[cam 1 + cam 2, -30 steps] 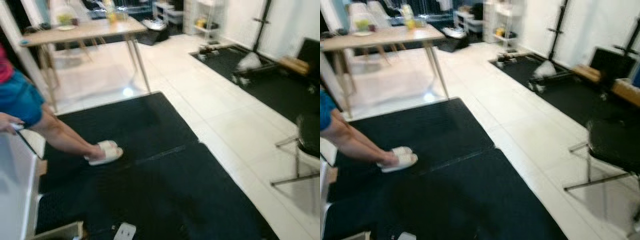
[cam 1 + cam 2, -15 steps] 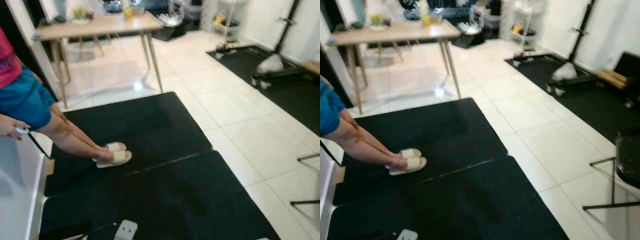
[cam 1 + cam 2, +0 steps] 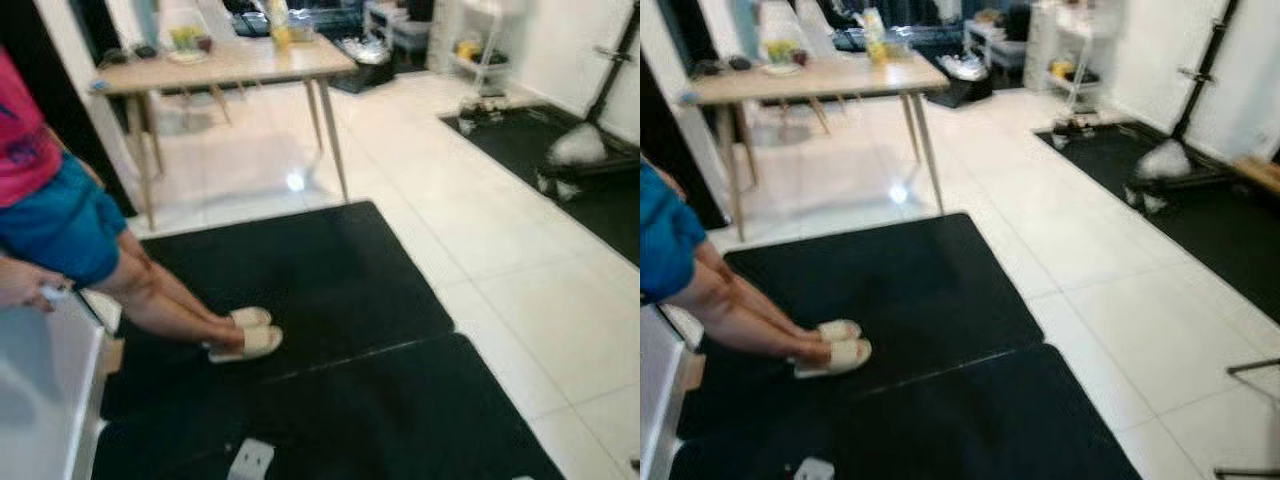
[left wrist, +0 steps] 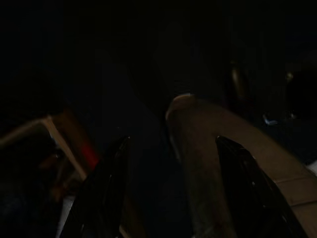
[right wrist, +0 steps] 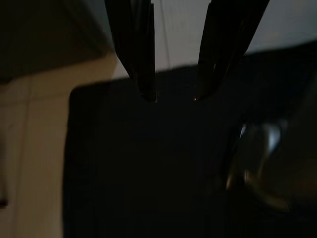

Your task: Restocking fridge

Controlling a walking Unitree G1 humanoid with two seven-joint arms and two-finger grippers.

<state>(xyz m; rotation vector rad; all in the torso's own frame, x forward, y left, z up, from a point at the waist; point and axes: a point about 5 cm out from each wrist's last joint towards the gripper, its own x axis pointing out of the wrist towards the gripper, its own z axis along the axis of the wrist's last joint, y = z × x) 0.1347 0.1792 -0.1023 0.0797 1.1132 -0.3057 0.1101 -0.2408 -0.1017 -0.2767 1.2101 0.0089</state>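
Two right-gripper fingers (image 5: 143, 74) apart above black mat (image 5: 148, 163); left fingers (image 4: 106, 198) likewise apart, dim.

Domestic interior: open-plan living area of a home.

Glossy white floor tiles (image 3: 470, 215) run through the whole frame. Large black floor mats (image 3: 300, 270) cover the lower centre, and a further black exercise mat (image 3: 1200, 220) with blurred equipment lies at the right edge. A light wooden table on slim splayed legs (image 3: 235, 65) stands at upper centre, carrying a yellow bottle (image 3: 278, 22) and small dishes. White open shelving (image 3: 1075, 45) occupies the upper right. At the left edge a person in a pink top and blue shorts (image 3: 55, 215) stands in cream slippers (image 3: 245, 335) beside a white appliance edge (image 3: 45, 385), lower left.
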